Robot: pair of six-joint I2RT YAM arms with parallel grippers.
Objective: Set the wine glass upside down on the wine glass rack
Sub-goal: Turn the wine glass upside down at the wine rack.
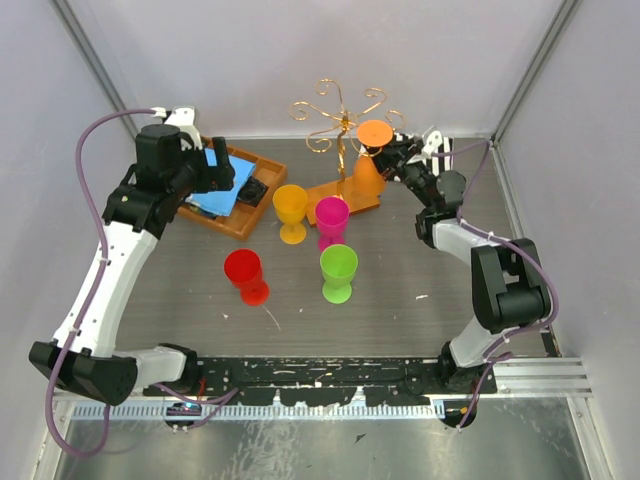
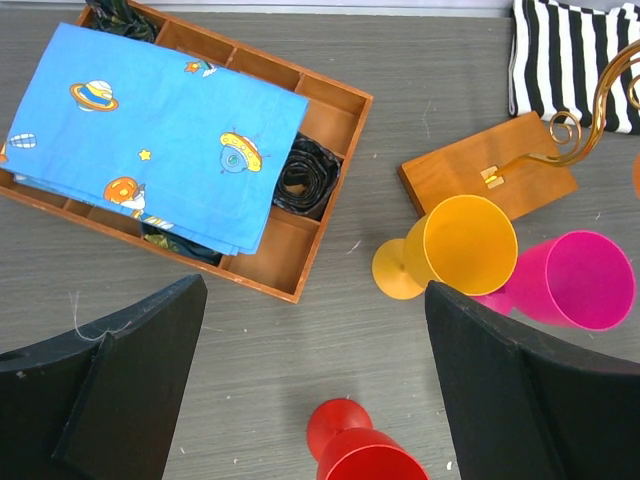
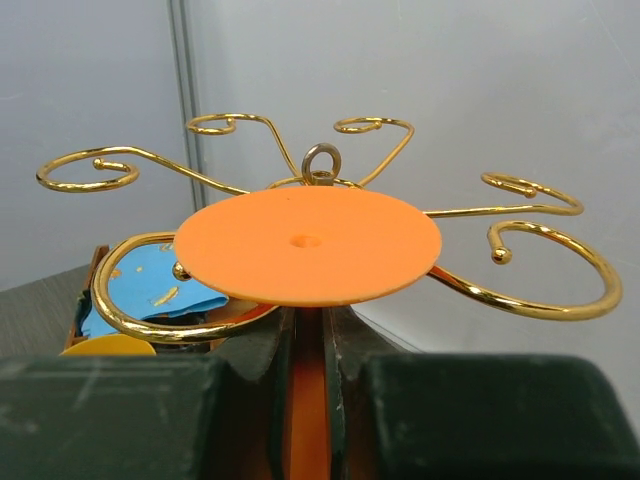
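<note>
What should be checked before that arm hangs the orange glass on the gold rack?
1. Grip of the right gripper on the stem of the orange wine glass: ok.
2. Glass upside down, foot on top: ok.
3. Stem lined up with a gap in the wine glass rack: cannot tell.
4. The left gripper open and out of the way, over the wooden tray: ok.

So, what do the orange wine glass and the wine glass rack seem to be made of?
The orange wine glass: probably plastic, opaque and matte, with a small moulding dimple in its foot. The wine glass rack: arms look like polished gold-coloured metal wire, glinting; base looks like smooth orange-brown wood, maybe varnished.
</note>
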